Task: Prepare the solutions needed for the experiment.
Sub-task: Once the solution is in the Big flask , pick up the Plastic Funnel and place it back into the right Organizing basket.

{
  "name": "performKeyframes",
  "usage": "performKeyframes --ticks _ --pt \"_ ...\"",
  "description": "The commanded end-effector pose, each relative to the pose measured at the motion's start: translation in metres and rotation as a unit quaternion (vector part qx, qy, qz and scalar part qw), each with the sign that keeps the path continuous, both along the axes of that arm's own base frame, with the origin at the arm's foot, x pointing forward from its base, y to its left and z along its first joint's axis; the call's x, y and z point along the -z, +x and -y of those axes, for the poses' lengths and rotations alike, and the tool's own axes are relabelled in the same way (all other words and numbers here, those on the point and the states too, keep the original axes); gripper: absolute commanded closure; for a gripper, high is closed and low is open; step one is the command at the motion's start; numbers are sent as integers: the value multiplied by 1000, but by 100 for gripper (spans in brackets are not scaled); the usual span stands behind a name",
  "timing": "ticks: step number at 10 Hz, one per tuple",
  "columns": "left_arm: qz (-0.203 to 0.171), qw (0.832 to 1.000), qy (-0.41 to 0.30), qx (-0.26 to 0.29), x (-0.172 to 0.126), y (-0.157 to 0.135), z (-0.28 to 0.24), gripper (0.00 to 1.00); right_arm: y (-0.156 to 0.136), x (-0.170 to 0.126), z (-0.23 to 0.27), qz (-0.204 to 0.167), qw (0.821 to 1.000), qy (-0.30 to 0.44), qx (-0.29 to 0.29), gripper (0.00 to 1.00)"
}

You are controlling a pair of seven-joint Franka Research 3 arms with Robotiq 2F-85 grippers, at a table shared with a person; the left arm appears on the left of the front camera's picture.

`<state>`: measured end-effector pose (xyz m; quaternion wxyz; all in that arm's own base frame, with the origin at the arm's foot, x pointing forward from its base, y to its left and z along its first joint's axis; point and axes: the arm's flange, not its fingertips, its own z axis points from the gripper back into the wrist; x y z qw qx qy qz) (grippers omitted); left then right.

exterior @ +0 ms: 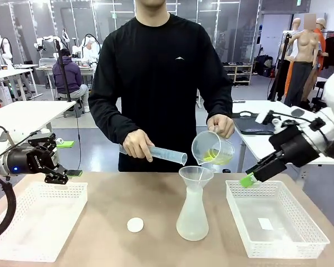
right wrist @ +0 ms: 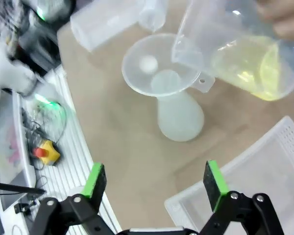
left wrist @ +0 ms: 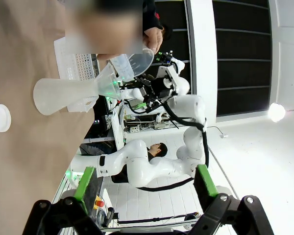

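So, the main risk as I see it: the person tips the beaker (exterior: 211, 147) too fast and the solutions (exterior: 218, 158) overshoot the funnel (exterior: 196, 174) or wobble the flask (exterior: 192, 216). Can't quite tell if anything's flowing yet. The left gripper (exterior: 67, 159) hangs wide open and empty, with the liquid at its 3 o'clock, well apart. The right gripper (exterior: 249, 177) is also spread wide and empty, with the liquid near at its 10 o'clock.
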<state>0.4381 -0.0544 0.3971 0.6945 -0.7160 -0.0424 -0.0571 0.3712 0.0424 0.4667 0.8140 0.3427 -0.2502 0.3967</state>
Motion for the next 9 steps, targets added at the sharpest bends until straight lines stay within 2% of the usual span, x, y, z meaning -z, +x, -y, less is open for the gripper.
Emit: performKeyframes --ticks 1,2,3,4,7,9 --pt "5 1000 -2 1 -1 -1 0 0 14 14 26 -65 995 67 36 0" --pt "5 1000 -2 1 -1 -1 0 0 16 22 35 -109 987 114 26 0" --pt "5 1000 -2 1 -1 -1 0 0 19 32 44 -163 972 169 31 0" --pt "5 1000 -2 1 -1 -1 0 0 22 44 48 -214 947 239 27 0" --pt "5 1000 -2 1 -1 -1 0 0 33 73 57 -284 905 309 78 0" --pt "5 1000 -2 1 -1 -1 0 0 41 87 63 -325 881 326 108 0"
